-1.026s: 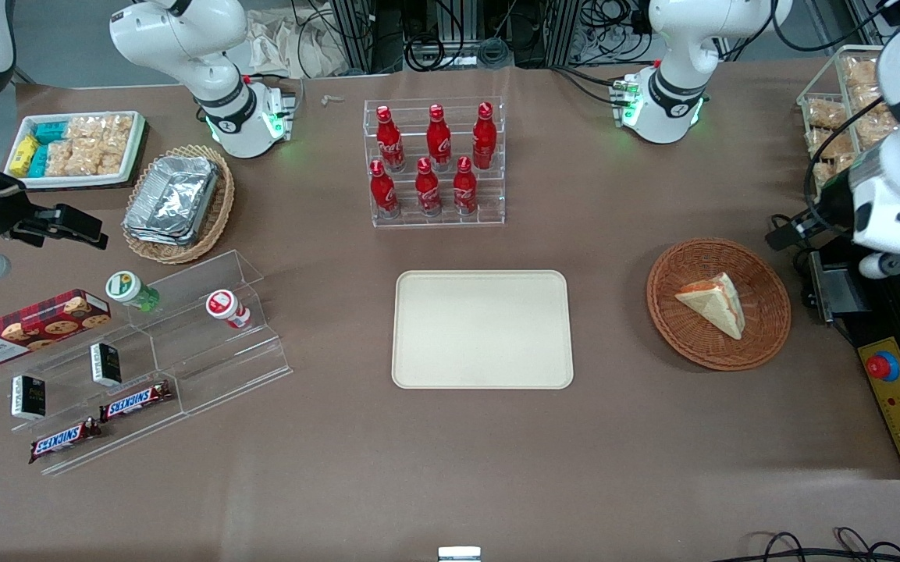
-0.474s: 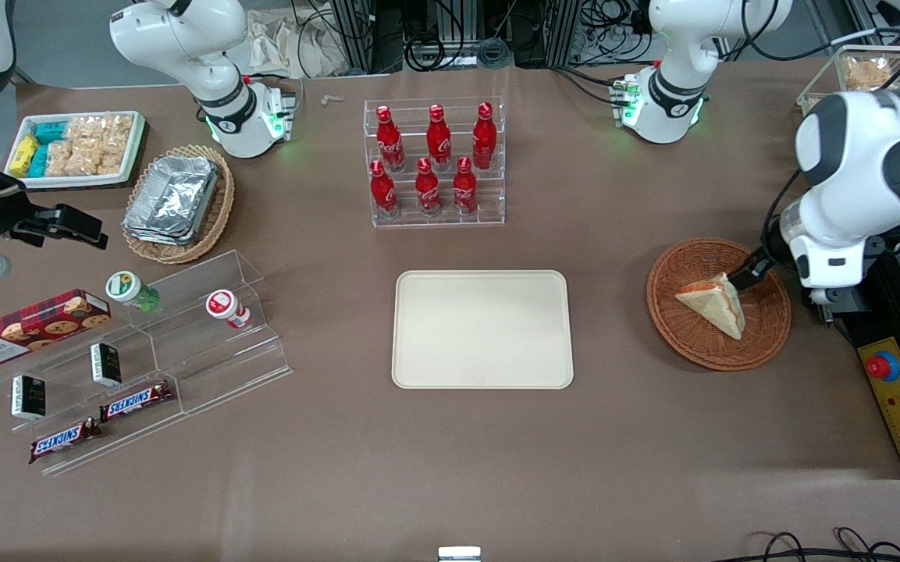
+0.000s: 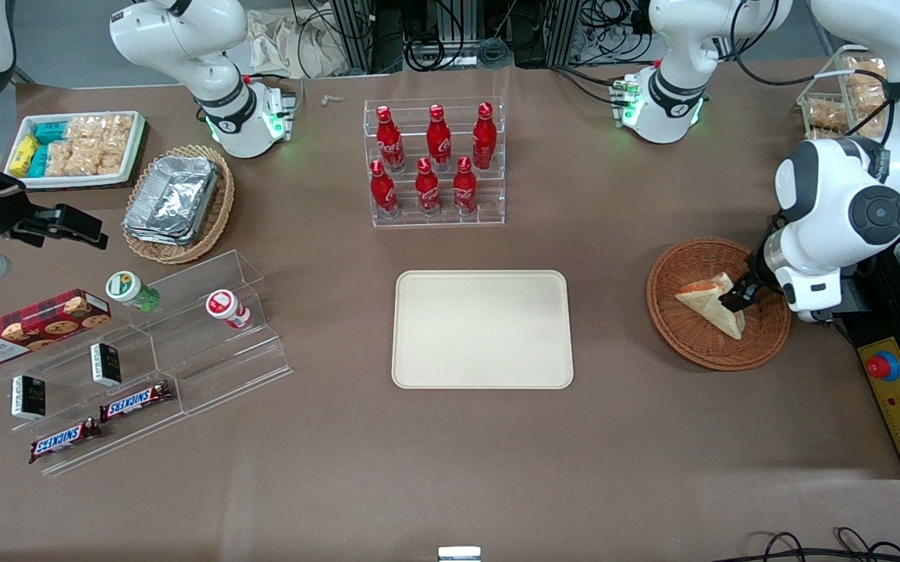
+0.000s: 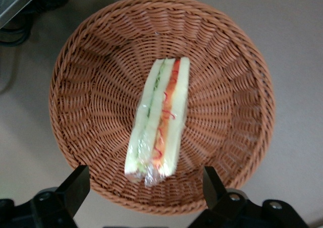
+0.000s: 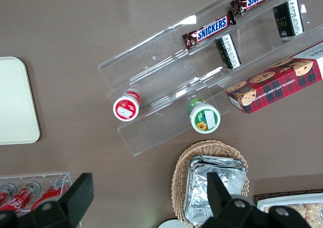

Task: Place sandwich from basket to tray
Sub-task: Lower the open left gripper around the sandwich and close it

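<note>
Sandwich (image 3: 711, 306) lies in basket (image 3: 684, 336), plastic-wrapped, cut edge w/ red-orange and green filling up toward wrist cam. Basket sits on tabletop (image 3: 450, 468) toward working arm's end. Hand (image 3: 734, 299) hangs over basket, directly above sandwich; fingers (image 4: 75, 187) spread wide apart, one each side of the wedge's end, not touching it, nothing gripped. Tray (image 3: 483, 329) flat at mid-tabletop, bare, well apart from basket, on parked arm's side of basket. Rack of red bottles (image 3: 434, 164) stands farther from front cam than tray.
</note>
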Motion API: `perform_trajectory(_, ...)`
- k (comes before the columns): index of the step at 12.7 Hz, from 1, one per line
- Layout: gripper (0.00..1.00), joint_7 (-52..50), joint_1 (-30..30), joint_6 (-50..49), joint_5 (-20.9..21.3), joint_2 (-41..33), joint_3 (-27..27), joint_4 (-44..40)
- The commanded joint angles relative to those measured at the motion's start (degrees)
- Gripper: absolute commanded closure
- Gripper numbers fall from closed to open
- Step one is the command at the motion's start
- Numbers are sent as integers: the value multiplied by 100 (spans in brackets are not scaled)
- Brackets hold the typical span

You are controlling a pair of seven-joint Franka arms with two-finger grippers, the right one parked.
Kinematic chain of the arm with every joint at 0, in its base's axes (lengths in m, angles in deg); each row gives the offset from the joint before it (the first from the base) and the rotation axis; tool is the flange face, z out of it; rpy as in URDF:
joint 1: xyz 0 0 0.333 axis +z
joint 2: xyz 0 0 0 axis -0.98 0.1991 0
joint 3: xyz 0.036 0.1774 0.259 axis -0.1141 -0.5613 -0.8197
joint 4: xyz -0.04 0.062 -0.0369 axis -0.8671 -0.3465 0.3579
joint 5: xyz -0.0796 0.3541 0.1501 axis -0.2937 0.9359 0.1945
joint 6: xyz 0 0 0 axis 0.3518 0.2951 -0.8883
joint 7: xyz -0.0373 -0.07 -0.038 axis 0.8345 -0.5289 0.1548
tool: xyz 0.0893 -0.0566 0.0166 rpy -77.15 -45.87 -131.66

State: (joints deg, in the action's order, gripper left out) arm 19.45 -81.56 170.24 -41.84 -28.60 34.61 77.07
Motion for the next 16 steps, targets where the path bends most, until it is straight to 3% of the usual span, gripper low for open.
perform_trajectory(1, 0, -193, -11, 460, 0, -55, -76, 399)
perform_trajectory(6, 0, -193, 24, 628, -53, 191, -244, 417)
perform_trajectory(9, 0, -193, -20, 645, -325, 166, -226, 399)
perform_trajectory(16, 0, -193, -47, 1058, -325, 596, -182, 408)
